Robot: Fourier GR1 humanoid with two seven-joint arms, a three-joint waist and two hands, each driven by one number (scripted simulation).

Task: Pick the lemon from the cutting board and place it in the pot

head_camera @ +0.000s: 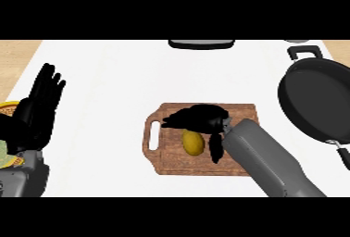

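Lemon (193, 143) lies on the wooden cutting board (171, 162) in the middle of the white worktop (109, 69), its upper end tucked under the right robot hand (198, 118). That hand hovers low over the board with its fingers bent above the fruit and the thumb hanging down just beside the lemon's right side; whether it touches the lemon cannot be made out, and the black fingers merge into one dark shape. The black pot (315, 102) sits at the right, well apart from the board, partly cut off by the edge. The left robot hand (40, 106) rests at the left edge, released, fingers straight up. A dark object (202, 44) shows only in part at the top.
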